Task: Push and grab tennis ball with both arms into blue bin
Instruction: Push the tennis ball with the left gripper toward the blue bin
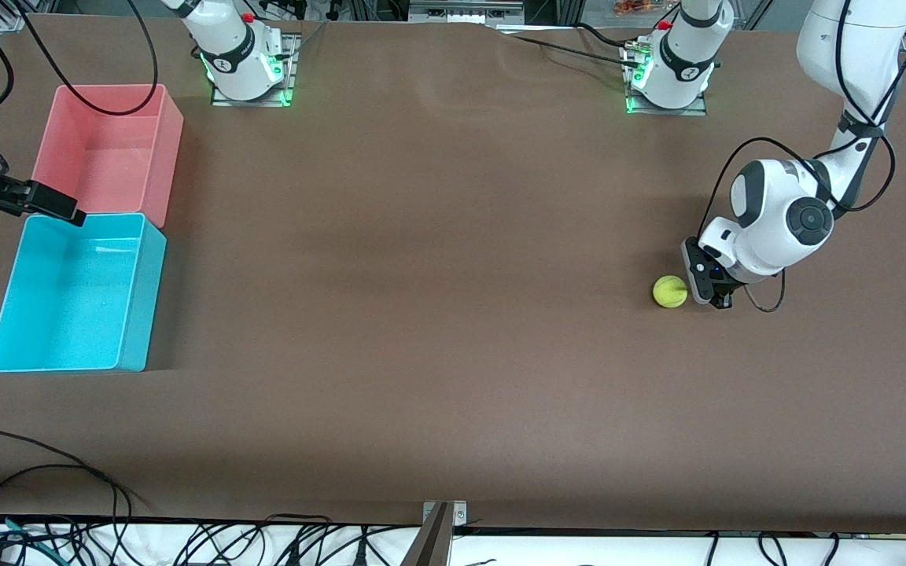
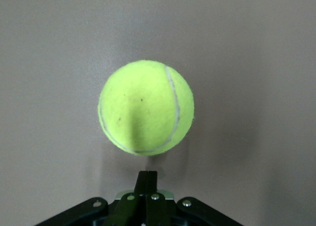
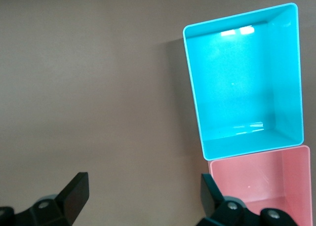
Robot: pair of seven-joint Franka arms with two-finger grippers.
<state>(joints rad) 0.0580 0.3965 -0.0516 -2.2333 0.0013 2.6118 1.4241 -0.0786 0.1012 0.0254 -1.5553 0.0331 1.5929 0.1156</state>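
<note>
The yellow-green tennis ball [image 1: 670, 292] [image 2: 146, 106] rests on the brown table toward the left arm's end. My left gripper [image 1: 719, 297] [image 2: 147, 175] is low at the table right beside the ball, on the side toward the left arm's end. It is shut with nothing between its fingers, and a small gap separates its tips from the ball. The blue bin [image 1: 75, 292] [image 3: 237, 83] stands at the right arm's end with nothing in it. My right gripper [image 3: 143, 191] hangs open and holds nothing. One of its fingers [image 1: 56, 206] reaches over the blue bin's rim where it meets the pink bin.
A pink-red bin [image 1: 103, 149] [image 3: 266, 181] stands against the blue bin, farther from the front camera, with nothing in it. Brown tabletop [image 1: 421, 275] stretches between the ball and the bins. Cables [image 1: 44, 487] lie along the table's front edge.
</note>
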